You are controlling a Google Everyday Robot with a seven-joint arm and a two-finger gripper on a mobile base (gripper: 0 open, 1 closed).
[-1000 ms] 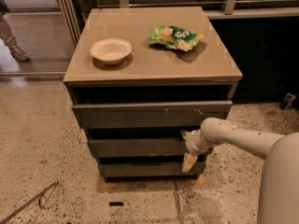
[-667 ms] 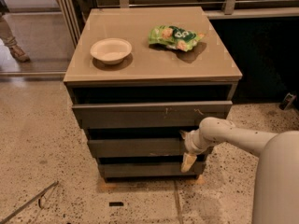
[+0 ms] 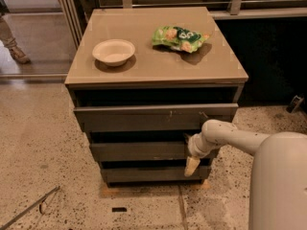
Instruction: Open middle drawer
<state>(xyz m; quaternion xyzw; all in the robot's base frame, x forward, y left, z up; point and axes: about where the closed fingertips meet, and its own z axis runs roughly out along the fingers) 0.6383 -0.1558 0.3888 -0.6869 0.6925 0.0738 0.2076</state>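
Speckled floor [image 3: 43, 143]; one cabinet [image 3: 158, 66], three drawers [image 3: 144, 119]; gripper [image 3: 193, 166] at middle drawer [image 3: 139, 151], state unclear.

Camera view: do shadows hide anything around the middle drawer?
Camera view: light seems to come from overhead; the gap above the middle drawer is black, its front dim but readable; the gripper, at the drawer's right end, is well lit.

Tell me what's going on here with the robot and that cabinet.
The robot's arm reaches in from the right; its gripper is at the right end of the middle drawer. That drawer does not look pulled out yet. A white bowl and a green snack bag sit on the cabinet top.
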